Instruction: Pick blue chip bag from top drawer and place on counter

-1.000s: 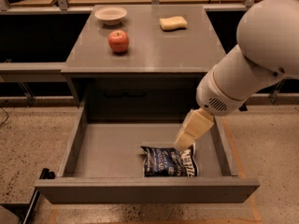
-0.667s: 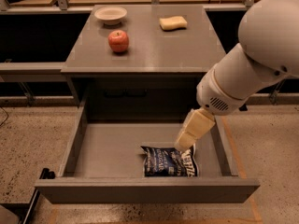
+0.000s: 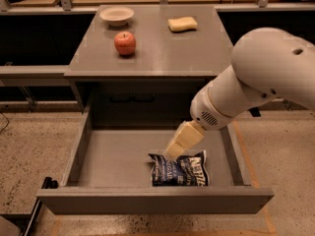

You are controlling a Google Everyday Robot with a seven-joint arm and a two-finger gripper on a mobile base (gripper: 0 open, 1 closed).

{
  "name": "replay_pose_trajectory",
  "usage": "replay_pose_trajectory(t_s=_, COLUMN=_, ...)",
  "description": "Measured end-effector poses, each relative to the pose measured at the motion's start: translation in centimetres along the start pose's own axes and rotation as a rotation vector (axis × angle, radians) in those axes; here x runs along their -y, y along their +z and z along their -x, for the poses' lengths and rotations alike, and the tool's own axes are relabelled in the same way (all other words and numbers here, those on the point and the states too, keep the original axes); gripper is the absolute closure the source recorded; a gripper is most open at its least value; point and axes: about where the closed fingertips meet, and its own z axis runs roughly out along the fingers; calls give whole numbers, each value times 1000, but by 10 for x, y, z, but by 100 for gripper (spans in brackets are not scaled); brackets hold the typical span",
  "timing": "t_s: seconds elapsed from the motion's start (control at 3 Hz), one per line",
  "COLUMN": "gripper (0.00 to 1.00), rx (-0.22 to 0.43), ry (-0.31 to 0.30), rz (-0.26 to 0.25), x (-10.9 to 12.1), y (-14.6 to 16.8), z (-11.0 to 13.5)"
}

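My arm is smooth, glossy white: a big rounded shell with one small dark hole near its top, narrowing to a cylindrical wrist with a seam ring and a patch of slanted vent slits. My gripper, blocky and pale cream-yellow, sits inside the top drawer.

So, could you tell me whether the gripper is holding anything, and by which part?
It cannot be told: the gripper is at the far edge of the chip bag in the drawer.
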Motion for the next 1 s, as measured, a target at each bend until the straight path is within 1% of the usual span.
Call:
replay_pose_trajectory(t_s=0.33, gripper=0, rx=17, ry=47, rz=4, x=1, y=31, z=4)
replay_pose_trajectory(t_s=0.67, gripper=0, rx=11, ry=98, rz=3, x=3, y=59, z=3)
replay_pose_trajectory(t_s=1.0, gripper=0, rx=-26, ry=150, rz=10, x=0, y=92, z=-4)
